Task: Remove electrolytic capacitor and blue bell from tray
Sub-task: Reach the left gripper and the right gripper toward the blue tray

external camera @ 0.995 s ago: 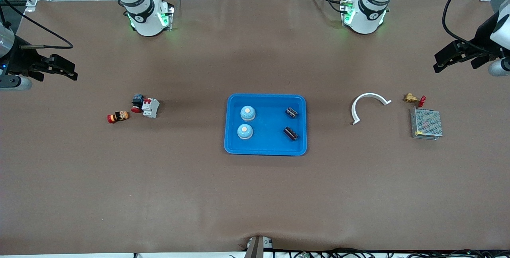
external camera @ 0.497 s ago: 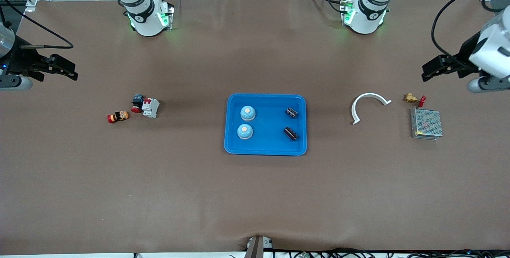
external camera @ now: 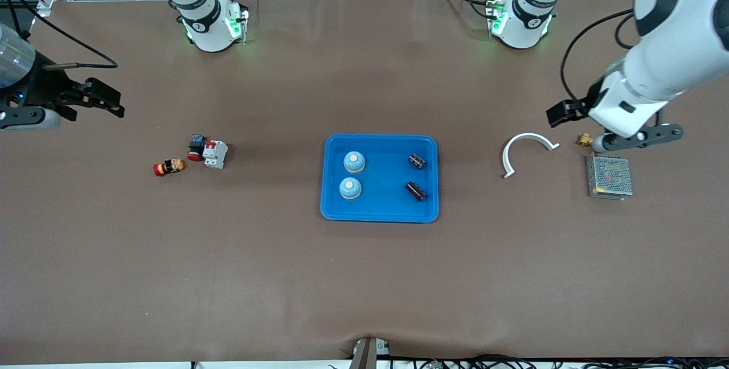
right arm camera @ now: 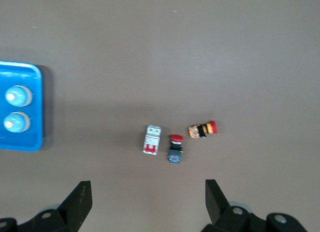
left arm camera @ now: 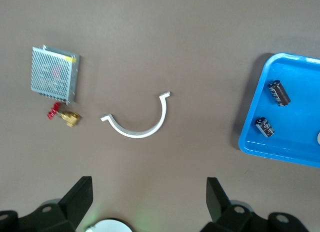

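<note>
While both of my arms are hanging high above the table (external camera: 364,289), nothing is being carried: the left gripper (left arm camera: 150,199) is standing with jaws wide over the bare stretch near the white curved clip (left arm camera: 137,119), and the right gripper (right arm camera: 147,199) is likewise spread wide over the table near the small circuit breaker (right arm camera: 152,139) and the two red push buttons (right arm camera: 175,147).

Only some of the work is lying in the tray (external camera: 380,214) at the middle of the table. Two blue bells (external camera: 354,162) are sitting side by side at the end toward my right arm, and two electrolytic capacitors (external camera: 417,160) are lying on their sides at the end toward my left arm.

I am judging the capacitors to be light, hard and smooth cylinders (apt to roll if nudged), so I am planning to close across the round body near its middle, jaws square to its long axis. The bells look like rigid domes with slippery, sloping sides; I am thinking of pinching low across the widest part, not the pale button on top, since a high grip could squirt off.
</note>
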Robot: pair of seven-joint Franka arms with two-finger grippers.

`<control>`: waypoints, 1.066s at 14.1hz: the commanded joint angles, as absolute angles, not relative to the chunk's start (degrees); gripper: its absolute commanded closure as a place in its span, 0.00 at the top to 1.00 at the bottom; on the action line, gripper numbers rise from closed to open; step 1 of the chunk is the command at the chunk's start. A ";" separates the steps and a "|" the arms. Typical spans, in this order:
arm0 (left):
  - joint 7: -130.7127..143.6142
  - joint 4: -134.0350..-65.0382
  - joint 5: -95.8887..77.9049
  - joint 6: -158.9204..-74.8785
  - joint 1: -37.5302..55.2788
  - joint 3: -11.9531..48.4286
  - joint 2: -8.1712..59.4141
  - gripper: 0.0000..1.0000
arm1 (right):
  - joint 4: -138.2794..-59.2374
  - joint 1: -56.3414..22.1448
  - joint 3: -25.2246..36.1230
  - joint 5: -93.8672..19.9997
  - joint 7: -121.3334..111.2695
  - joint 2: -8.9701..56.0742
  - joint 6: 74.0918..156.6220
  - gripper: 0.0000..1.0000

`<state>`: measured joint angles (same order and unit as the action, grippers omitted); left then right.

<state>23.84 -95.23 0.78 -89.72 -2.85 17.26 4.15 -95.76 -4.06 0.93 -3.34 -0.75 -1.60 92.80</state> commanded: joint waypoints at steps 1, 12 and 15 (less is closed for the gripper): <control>27.23 -99.22 0.09 -91.14 -3.60 18.02 1.58 1.00 | -94.66 -7.63 1.05 -4.22 3.67 1.83 95.53 1.00; 62.37 -116.54 0.44 -121.27 -1.24 29.44 7.72 1.00 | -94.31 -20.03 1.05 -6.68 22.58 12.03 107.12 1.00; 71.60 -116.63 3.76 -125.67 2.45 29.44 12.29 0.86 | -94.39 -21.09 1.05 -6.68 23.47 15.72 110.64 1.00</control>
